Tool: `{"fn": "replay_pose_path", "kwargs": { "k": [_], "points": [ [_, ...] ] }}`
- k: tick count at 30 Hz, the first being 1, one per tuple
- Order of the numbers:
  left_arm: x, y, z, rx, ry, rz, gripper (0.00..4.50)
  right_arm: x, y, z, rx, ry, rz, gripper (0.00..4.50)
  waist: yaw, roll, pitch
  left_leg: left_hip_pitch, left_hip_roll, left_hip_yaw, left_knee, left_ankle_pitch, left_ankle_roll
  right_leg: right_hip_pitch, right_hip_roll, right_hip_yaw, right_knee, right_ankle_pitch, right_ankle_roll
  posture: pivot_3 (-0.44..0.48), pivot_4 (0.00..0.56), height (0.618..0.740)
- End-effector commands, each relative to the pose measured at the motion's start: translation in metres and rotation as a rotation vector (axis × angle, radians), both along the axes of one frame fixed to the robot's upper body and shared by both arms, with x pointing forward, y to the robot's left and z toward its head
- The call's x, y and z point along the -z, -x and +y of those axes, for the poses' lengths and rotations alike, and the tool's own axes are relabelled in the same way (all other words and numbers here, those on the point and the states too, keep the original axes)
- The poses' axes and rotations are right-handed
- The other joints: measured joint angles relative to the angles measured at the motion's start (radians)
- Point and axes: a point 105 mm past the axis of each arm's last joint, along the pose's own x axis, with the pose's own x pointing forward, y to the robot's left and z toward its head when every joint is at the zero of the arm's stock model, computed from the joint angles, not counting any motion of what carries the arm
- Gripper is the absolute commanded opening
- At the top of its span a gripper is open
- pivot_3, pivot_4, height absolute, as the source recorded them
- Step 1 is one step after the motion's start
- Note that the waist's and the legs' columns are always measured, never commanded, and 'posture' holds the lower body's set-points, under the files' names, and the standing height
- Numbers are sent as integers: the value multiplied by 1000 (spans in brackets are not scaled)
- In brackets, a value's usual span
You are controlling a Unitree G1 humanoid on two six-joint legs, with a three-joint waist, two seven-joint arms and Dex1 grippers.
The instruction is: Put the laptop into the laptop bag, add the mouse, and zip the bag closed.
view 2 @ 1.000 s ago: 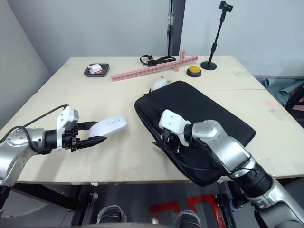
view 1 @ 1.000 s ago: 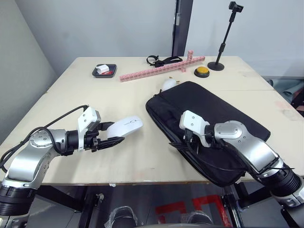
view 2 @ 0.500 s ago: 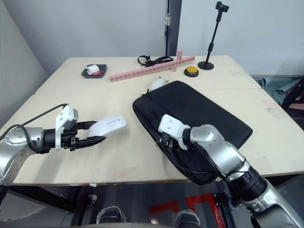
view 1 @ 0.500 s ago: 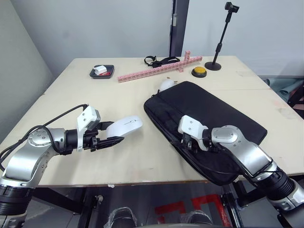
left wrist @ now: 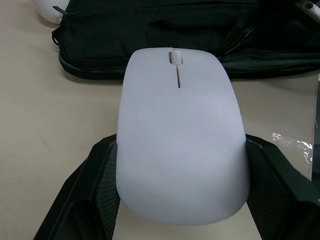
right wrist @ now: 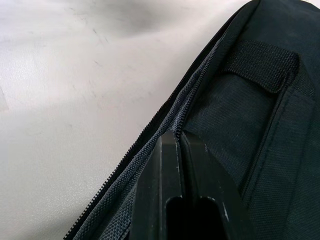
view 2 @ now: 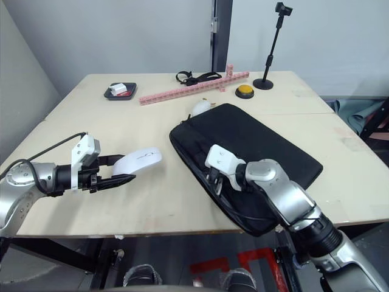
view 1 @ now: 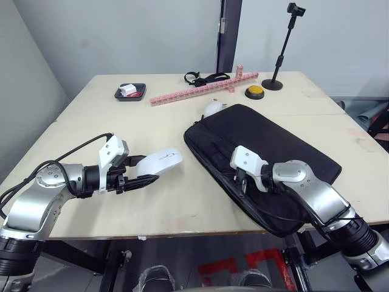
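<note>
We judge the mouse step underway: our left gripper [view 1: 138, 172] clamps the mouse [view 1: 159, 163], while our right gripper [right wrist: 176, 145], fingers together on the laptop bag [view 1: 267, 143] zipper, must part it at 8 o'clock.

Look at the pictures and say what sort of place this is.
Probably a robotics lab or test room: a plain table against bare grey walls, a camera stand set up beside a yellow push button, and a laptop bag laid out.

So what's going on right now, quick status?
Left gripper shut on mouse, held off the table. Right gripper shut at laptop bag zipper. White egg-shaped thing touching bag's far corner.
</note>
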Motion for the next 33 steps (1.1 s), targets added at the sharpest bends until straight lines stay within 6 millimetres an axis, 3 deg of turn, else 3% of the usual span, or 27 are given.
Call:
{"fn": "replay_pose_path", "kwargs": {
  "k": [1, 8, 12, 15, 26, 33],
  "points": [
    [-11, 2, -3, 22, -7, -43, 2782, -10, 0, -1, 7, -35, -16, 21, 0, 0, 0, 0, 0, 0, 0, 0, 0, 0, 0, 0, 0, 0, 0, 0, 150, 740],
    [-10, 2, -4, 20, -8, -46, 2782, -32, -4, -3, 19, -115, -2, 21, -1, 0, 0, 0, 0, 0, 0, 0, 0, 0, 0, 0, 0, 0, 0, 0, 150, 740],
    [-9, 1, -5, 20, 0, -44, 2782, -70, 2, -1, -37, -284, 66, 21, -1, 0, 0, 0, 0, 0, 0, 0, 0, 0, 0, 0, 1, 0, 0, 0, 150, 740],
    [-9, 0, -5, 22, 2, -45, 2782, -87, 5, -2, -59, -343, 93, 21, -4, 0, 0, 1, 0, 0, 0, 0, 1, 0, 0, 1, 2, 0, 0, 0, 150, 740],
    [-8, -2, -9, 21, 14, -53, 2782, -150, -12, -15, -32, -552, 75, 21, -8, 0, 0, 1, 1, 1, 0, 5, 8, -1, 1, 1, 2, 0, 0, 0, 150, 740],
    [-8, -3, -11, 21, 21, -53, 2782, -149, -11, -16, -16, -579, 104, 21, -3, 0, 0, 1, 1, 1, 0, 5, 8, -1, 1, 1, 1, 0, 0, 0, 150, 740]
  ]
}}
